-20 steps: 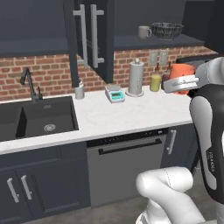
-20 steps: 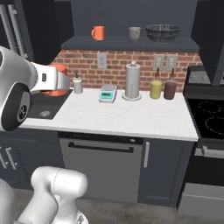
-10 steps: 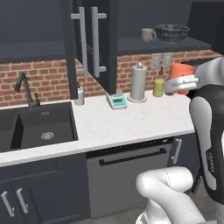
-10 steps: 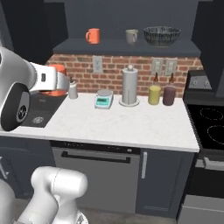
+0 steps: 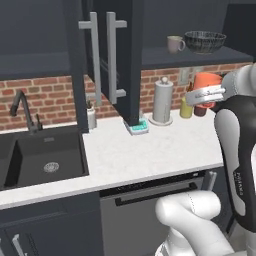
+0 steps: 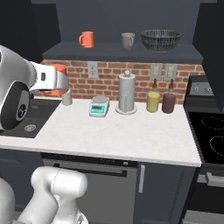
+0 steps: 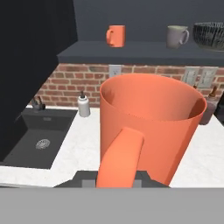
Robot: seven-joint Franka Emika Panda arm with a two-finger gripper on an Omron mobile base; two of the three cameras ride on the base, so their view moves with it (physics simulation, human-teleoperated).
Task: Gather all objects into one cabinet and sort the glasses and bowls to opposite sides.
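Observation:
My gripper (image 5: 202,93) (image 6: 49,79) is shut on a bright orange handled mug (image 5: 208,81) (image 6: 58,68) (image 7: 153,124) and holds it in the air above the counter, handle turned toward the hand camera. On the open cabinet shelf (image 6: 122,51) above stand a second orange mug (image 6: 86,39) (image 7: 116,35), a grey-beige mug (image 5: 174,44) (image 6: 127,40) (image 7: 177,36) and a wide dark patterned bowl (image 5: 204,41) (image 6: 160,40) (image 7: 210,35), in that order from left to right. The held mug is lower than the shelf and to the left of the shelf mugs in the right base view.
An open dark cabinet door (image 5: 131,60) with long handles hangs over the counter. On the white counter (image 6: 127,135) stand a paper towel holder (image 6: 126,92), a small scale (image 6: 99,106), yellow (image 6: 153,101) and maroon (image 6: 168,102) canisters and a soap bottle (image 7: 83,106). Sink (image 5: 45,162) at left, stove (image 6: 210,131) at right.
Both base views have shifted together, so the base has driven toward the counter. The orange mug stays in the shut gripper, at the same place relative to the arm.

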